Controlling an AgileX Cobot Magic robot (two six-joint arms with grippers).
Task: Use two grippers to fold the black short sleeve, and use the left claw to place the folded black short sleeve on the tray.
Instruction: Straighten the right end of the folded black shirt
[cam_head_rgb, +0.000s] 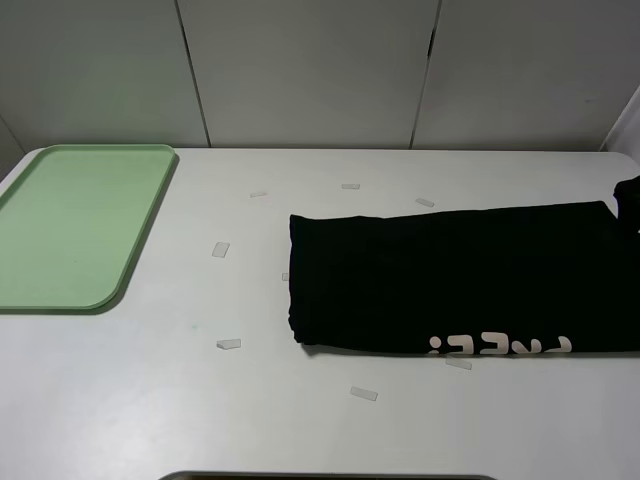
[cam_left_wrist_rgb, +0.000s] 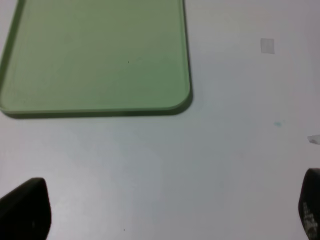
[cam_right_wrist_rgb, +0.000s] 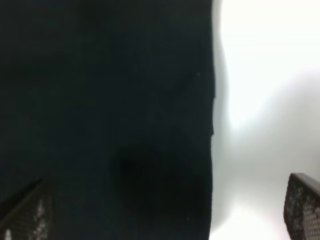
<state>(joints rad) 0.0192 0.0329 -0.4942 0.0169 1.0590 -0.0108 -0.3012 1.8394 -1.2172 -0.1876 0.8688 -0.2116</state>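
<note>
The black short sleeve (cam_head_rgb: 450, 275) lies folded into a long band on the right half of the table, its pale lettering (cam_head_rgb: 500, 346) along the near edge. The pale green tray (cam_head_rgb: 75, 225) rests flat at the far left with nothing on it. In the left wrist view, my left claw (cam_left_wrist_rgb: 165, 210) is open over bare table just short of the tray's corner (cam_left_wrist_rgb: 180, 102), holding nothing. In the right wrist view, my right gripper (cam_right_wrist_rgb: 165, 210) is open above the shirt's edge (cam_right_wrist_rgb: 150, 125), one fingertip over cloth and the other over the table. Neither arm shows clearly in the high view.
Several small clear tape pieces (cam_head_rgb: 229, 344) are scattered on the white table (cam_head_rgb: 200, 420) between the tray and the shirt. A grey panelled wall (cam_head_rgb: 310, 70) stands behind. A dark shape (cam_head_rgb: 628, 195) sits at the right edge beside the shirt.
</note>
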